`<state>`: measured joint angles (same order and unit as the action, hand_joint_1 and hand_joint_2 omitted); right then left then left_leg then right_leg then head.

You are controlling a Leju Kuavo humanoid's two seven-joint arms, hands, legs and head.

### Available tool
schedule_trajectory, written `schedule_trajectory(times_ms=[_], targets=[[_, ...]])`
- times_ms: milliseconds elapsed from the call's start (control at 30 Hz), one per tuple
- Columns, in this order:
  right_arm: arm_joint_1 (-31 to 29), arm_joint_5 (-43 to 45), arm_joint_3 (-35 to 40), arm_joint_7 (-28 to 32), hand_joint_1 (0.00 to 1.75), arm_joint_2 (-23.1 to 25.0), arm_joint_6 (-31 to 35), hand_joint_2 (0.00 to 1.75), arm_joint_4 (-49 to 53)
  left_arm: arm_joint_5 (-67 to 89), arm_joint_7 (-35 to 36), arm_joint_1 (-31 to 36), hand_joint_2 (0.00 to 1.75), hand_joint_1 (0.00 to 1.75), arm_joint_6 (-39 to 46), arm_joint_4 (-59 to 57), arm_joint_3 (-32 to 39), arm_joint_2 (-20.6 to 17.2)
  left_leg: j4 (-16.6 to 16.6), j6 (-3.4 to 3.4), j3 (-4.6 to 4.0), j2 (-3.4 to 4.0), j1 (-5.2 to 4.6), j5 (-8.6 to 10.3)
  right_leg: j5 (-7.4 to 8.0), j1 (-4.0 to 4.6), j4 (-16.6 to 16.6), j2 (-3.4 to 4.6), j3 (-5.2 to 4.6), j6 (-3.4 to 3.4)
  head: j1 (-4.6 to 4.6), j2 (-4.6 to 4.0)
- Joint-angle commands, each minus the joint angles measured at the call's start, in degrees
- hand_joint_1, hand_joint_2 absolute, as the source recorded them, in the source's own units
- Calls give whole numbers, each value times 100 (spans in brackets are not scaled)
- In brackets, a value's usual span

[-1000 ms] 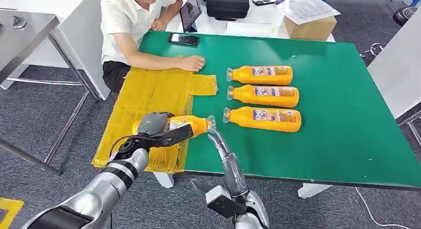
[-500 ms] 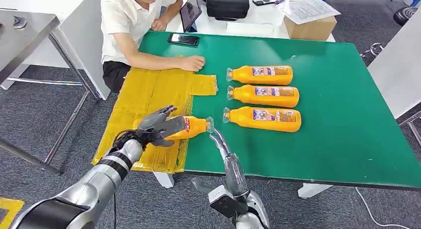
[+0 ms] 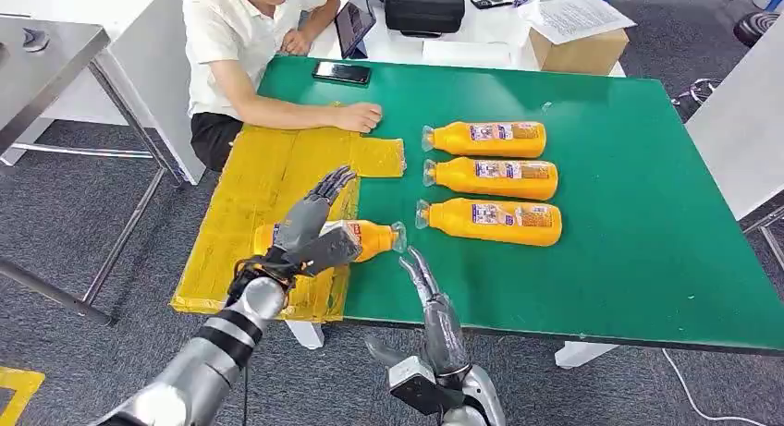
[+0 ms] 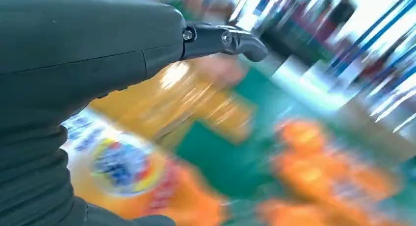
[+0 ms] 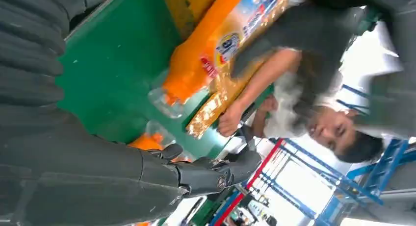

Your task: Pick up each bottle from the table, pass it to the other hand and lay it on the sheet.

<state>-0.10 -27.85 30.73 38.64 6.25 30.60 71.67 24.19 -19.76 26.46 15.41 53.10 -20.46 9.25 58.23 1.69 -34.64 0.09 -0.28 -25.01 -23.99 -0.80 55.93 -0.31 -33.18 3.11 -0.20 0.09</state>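
An orange plastic juice bottle (image 3: 365, 237) lies on its side at the near edge of the green worktop (image 3: 629, 260), its base on the yellow crinkled sheet (image 3: 268, 172) and its clear cap toward the middle. The left hand (image 3: 310, 227) hovers above it with fingers spread, holding nothing. The right hand (image 3: 430, 301) reaches up near the cap, fingers extended and empty. Three more orange bottles (image 3: 490, 178) lie in a row mid-worktop. A person's hand (image 3: 359, 117) rests on the sheet's far edge.

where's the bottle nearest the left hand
In the head view, the bottle lies on the yellow sheet, cap end over the green table, just under the left hand.
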Motion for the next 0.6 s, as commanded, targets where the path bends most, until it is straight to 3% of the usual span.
schedule_trajectory(times_ms=[33,167,200,300,400,600], targets=[[158,-67,-319,-87,0,-283,163,175,245,-59,-193,-1130,175,0,431,2452,-1158,-377,-3,-13,22,8,3,-13,-10,3,-2,11,17,-13,0,0],[139,-193,-258,-135,0,-281,153,175,183,311,-259,-1165,175,0,1003,2517,-1095,-290,-1,-12,10,2,4,-9,-6,4,-1,4,5,-11,0,0],[101,-625,-238,-412,0,-333,411,175,60,26,-313,-1238,175,0,938,2593,-1026,-236,0,-11,6,5,3,-8,-4,3,-1,7,0,-9,0,0],[-20,-2483,-393,-2056,0,-894,731,175,-336,-1017,-324,-1810,175,0,556,2911,-827,-37,-9,-9,19,6,2,-6,-2,2,-11,7,12,-7,0,0],[-68,-3041,-1199,-2565,0,-1425,940,175,-595,-2465,-653,-2417,175,0,719,2990,-386,444,-17,-5,34,6,-2,-8,-3,-2,-22,8,29,-3,0,0],[-79,-2971,-1398,-2347,0,-1432,869,175,-595,-2626,-743,-2308,175,0,837,2882,-510,366,-4,-6,6,-18,-14,-6,-3,-15,-10,-13,12,-6,2,0]])
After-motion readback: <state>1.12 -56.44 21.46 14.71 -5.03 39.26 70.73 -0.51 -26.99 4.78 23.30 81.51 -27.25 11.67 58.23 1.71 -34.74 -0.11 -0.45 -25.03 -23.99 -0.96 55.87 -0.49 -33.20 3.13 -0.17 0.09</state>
